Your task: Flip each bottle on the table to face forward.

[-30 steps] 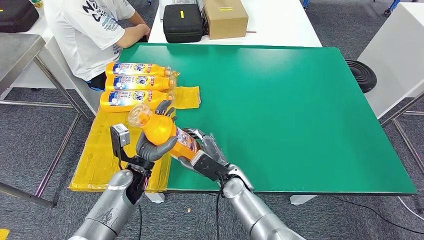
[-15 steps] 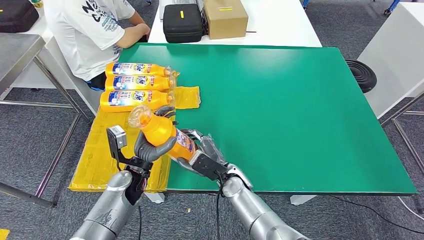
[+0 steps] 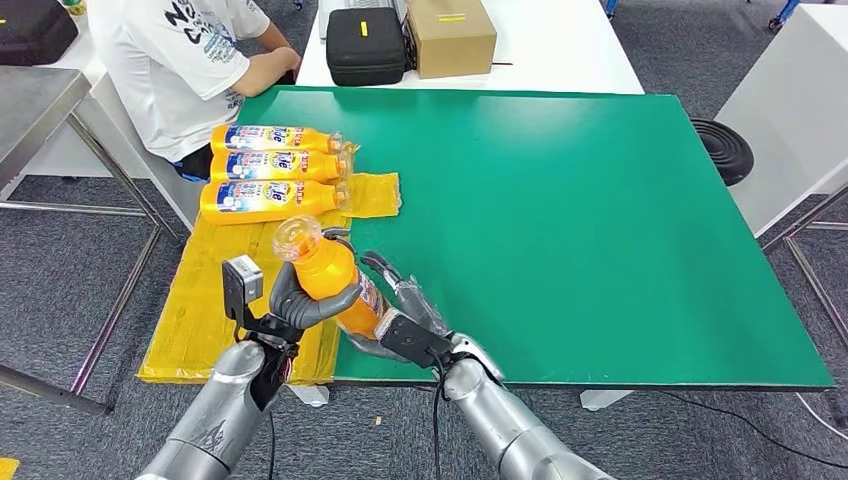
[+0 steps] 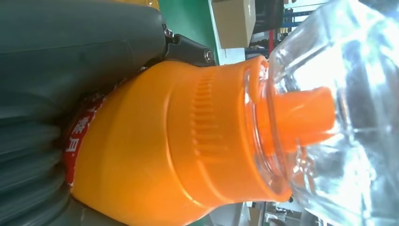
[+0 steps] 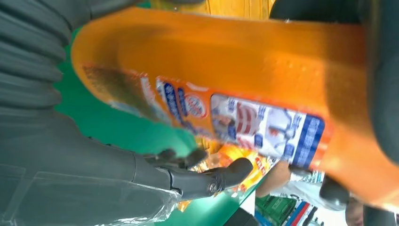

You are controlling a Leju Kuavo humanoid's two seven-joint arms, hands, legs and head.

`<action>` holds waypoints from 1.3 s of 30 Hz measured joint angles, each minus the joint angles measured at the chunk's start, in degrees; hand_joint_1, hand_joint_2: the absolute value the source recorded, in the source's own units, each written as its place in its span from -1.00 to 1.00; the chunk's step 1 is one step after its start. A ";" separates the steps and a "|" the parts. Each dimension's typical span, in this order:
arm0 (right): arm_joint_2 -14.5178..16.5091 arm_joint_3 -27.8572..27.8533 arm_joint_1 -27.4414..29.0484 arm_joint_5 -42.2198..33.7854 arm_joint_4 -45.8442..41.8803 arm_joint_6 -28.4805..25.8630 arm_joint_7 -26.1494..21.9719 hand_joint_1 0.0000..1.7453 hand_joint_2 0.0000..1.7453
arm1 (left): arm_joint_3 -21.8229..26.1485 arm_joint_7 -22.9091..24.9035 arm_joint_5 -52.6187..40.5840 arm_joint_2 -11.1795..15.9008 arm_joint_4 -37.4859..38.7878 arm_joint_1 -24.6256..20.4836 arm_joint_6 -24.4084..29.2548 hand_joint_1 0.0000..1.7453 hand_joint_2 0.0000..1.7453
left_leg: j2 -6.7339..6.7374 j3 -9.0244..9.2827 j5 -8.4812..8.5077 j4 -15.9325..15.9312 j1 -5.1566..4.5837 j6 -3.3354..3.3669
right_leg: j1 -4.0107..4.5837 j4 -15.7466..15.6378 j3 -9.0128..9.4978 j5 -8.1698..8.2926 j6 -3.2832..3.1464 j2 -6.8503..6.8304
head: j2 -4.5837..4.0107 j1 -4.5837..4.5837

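Observation:
An orange bottle (image 3: 325, 272) with a clear cap is tilted up off the green table's (image 3: 580, 220) near left corner. My left hand (image 3: 300, 300) grips it around the upper body, just below the cap; the left wrist view shows the bottle (image 4: 164, 141) against the left hand (image 4: 70, 47). My right hand (image 3: 402, 312) lies under and beside the bottle's lower end with its fingers spread. In the right wrist view the labelled bottle (image 5: 235, 61) crosses above the right hand (image 5: 70, 155), whose thumb (image 5: 207, 181) stands apart from it. Three more bottles (image 3: 272, 166) lie side by side on a yellow sheet (image 3: 375, 195).
A person in a white shirt (image 3: 185, 60) sits at the table's far left corner, close to the lying bottles. A black case (image 3: 365, 45) and a cardboard box (image 3: 450, 35) stand on a white table behind. A black stool (image 3: 725, 150) is at the right.
The held bottle has swung more upright and shifted slightly right, cap still at about the same height. My right hand's fingers have spread away from the bottle's lower end.

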 joint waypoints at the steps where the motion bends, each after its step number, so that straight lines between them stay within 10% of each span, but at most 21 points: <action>1: -0.01 -0.11 0.01 -0.16 -0.01 -0.30 0.08 -1.00 -1.00 | 0.04 0.00 -0.36 0.18 0.00 0.00 0.28 1.00 1.00 | 0.00 0.00 0.00 0.00 0.00 0.00 | 0.00 0.00 0.00 0.00 0.00 0.00 | 0.00 0.00; 26: -4.14 -5.40 9.53 -5.19 -19.56 -2.98 1.17 -1.00 -1.00 | 5.51 0.70 -30.16 13.72 -10.96 -6.54 21.46 1.00 1.00 | 0.01 0.01 0.02 0.00 0.02 -0.01 | 0.01 0.02 -0.02 0.00 -0.01 0.00 | 0.00 0.02; 39: -5.15 -13.39 12.27 -8.41 -25.76 -1.33 0.83 -1.00 -1.00 | -5.86 6.81 -59.37 24.16 -7.04 -9.04 15.30 1.00 1.00 | 0.09 0.01 0.01 0.00 0.01 -0.01 | 0.01 0.02 -0.06 0.01 -0.02 0.07 | 0.00 0.02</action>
